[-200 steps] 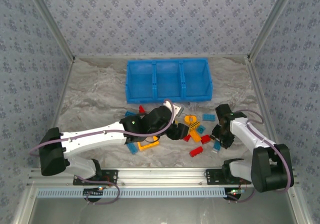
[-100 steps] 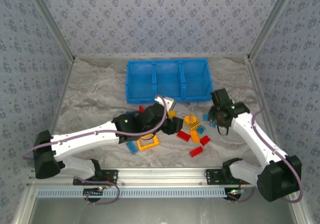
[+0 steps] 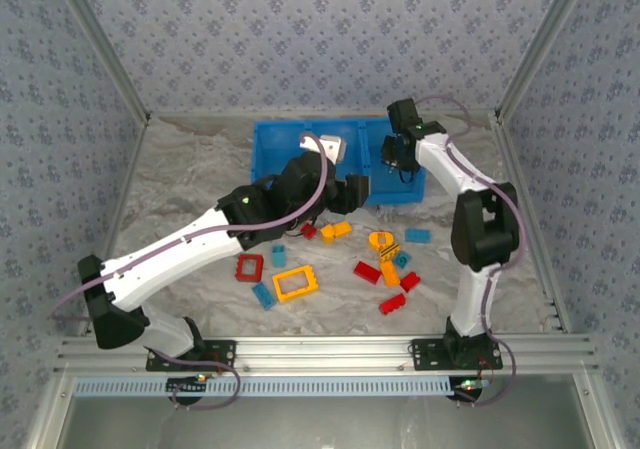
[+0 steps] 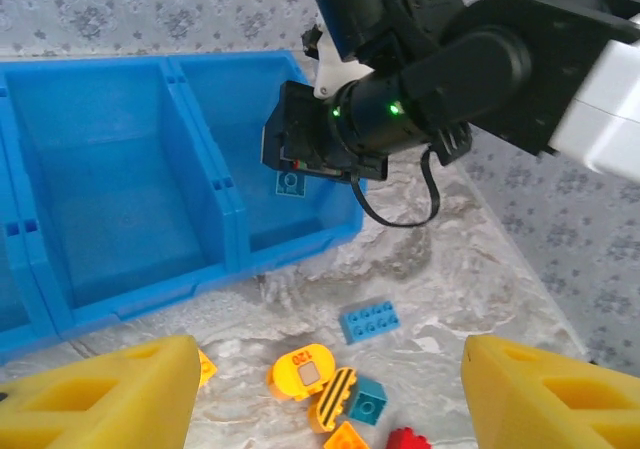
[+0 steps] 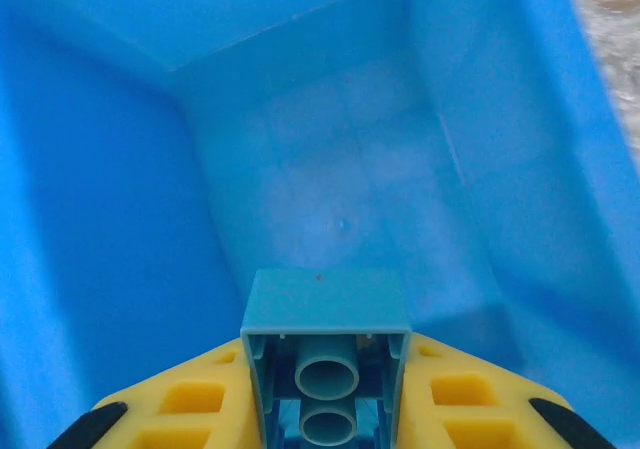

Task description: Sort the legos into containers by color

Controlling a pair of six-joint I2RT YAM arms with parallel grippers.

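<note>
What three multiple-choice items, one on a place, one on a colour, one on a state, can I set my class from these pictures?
1. Where is the right gripper?
A. over the right compartment of the bin
B. over the middle compartment
C. over the left compartment

2. What colour is the brick it holds?
A. red
B. yellow
C. light blue

3. How is the left gripper?
A. shut on a frame
B. open, holding nothing
C. shut on a red brick

Answers:
1 A: the top view puts it above that end of the bin.
2 C: the right wrist view shows a light blue brick between its fingers.
3 B: the left wrist view shows its fingers wide apart with nothing between them.
</note>
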